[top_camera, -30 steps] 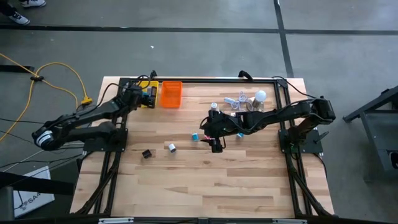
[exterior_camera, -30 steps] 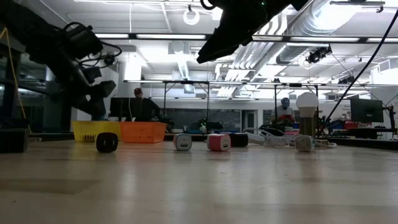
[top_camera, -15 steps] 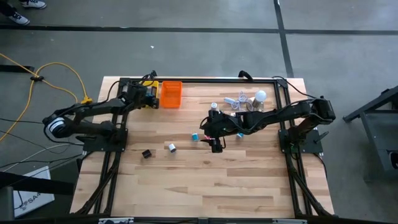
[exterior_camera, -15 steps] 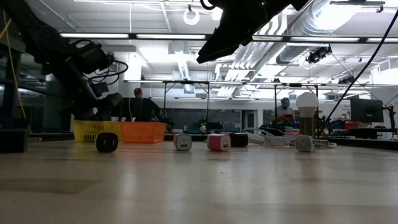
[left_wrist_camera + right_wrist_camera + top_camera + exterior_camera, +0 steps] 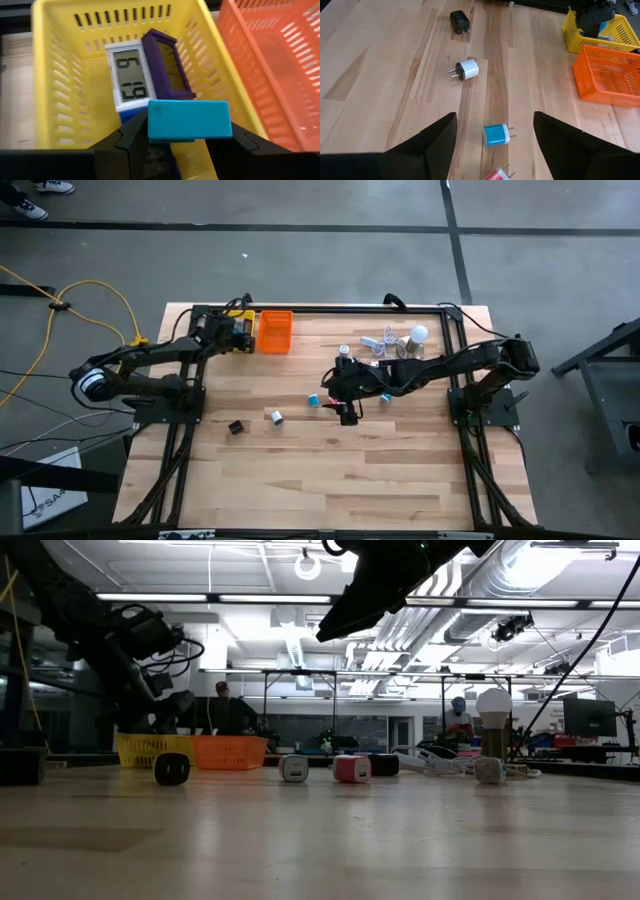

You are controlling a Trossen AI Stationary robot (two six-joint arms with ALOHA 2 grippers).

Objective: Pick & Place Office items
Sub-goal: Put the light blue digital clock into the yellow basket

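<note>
My left gripper (image 5: 184,142) hangs over the yellow basket (image 5: 65,100), shut on a teal-blue block (image 5: 189,119); from above it shows at the table's far left (image 5: 232,333). A white display clock (image 5: 127,80) and a purple-framed one (image 5: 167,65) lie in that basket. My right gripper (image 5: 495,120) is open above mid-table (image 5: 346,402), touching nothing. Under and beyond it, flat on the wood, lie a blue pronged piece (image 5: 496,134), a pink-red one (image 5: 497,175), a white one (image 5: 466,69) and a black one (image 5: 459,21). My left gripper pinches the teal-blue block between its two fingers, one finger (image 5: 132,142) on each short end (image 5: 155,125). The fingers point down and toward the table's far side. The block is lowered to the yellow basket's mouth, lying level across the fingers.
An orange basket (image 5: 275,332) stands beside the yellow one (image 5: 240,338) at the far edge. A white light bulb (image 5: 420,334) and a white cable (image 5: 385,340) lie far right of centre. The black frame rails run along the table's sides. Bare wood fills the near half.
My left gripper has moved a little toward the table's right and downward, ending over the yellow basket with the block still held, then stayed still. The right arm and the pieces on the table have not moved.
</note>
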